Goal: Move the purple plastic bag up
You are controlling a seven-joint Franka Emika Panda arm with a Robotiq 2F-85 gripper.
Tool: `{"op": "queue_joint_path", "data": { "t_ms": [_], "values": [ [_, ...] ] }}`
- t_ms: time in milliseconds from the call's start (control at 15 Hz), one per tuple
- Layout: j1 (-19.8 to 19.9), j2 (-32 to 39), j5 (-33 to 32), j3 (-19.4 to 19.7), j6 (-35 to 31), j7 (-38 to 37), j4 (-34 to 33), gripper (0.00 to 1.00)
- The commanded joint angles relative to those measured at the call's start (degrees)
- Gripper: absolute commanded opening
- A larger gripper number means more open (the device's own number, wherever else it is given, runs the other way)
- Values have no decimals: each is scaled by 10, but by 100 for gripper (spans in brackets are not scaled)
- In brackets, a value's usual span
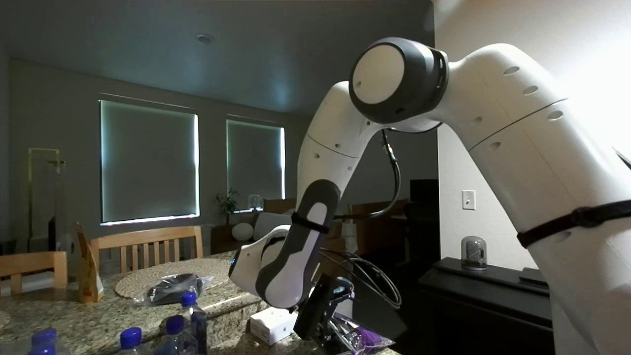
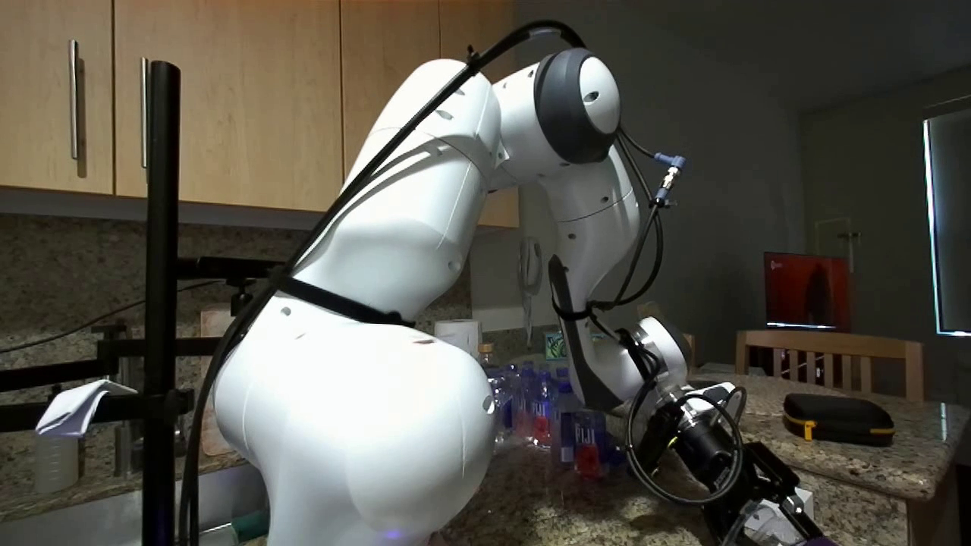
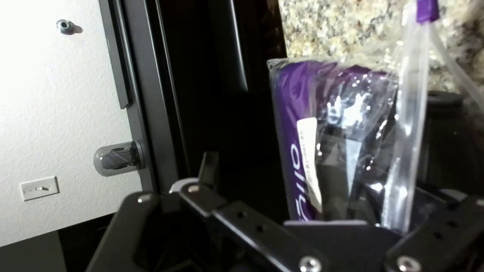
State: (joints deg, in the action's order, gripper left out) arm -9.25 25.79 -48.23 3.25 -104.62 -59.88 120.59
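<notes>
Two-level worktop (image 2: pixel 523 508) of speckled granite. On upper level: round beige woven placemat (image 1: pixel 197 266), black case (image 2: pixel 838 418) with yellow zip. On lower level: white rectangular box (image 1: pixel 271 326), clear blue-capped plastic bottles (image 2: pixel 542 413).

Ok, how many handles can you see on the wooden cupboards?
2, both in an exterior view: one handle on the leftmost cupboard door, another handle on the next door, just left of the black pole. The robot arm may hide more.

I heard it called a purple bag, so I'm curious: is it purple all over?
No, the wrist view shows the bag with purple along its left side and top, and see-through plastic over much of the rest.
</notes>
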Motion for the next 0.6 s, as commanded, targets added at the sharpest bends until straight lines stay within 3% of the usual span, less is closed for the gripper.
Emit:
{"op": "queue_joint_path", "data": {
  "t_ms": [0, 267, 333, 400, 533],
  "values": [
    [5, 1, -22, 0, 37, -4, -20, 100],
    [8, 10, -24, -4, 64, 6, -34, 100],
    [9, 12, -21, -6, 71, 15, -36, 90],
    [10, 14, -20, -8, 74, 20, -35, 73],
    [12, 20, -18, -9, 82, 35, -36, 60]
  ]
}}
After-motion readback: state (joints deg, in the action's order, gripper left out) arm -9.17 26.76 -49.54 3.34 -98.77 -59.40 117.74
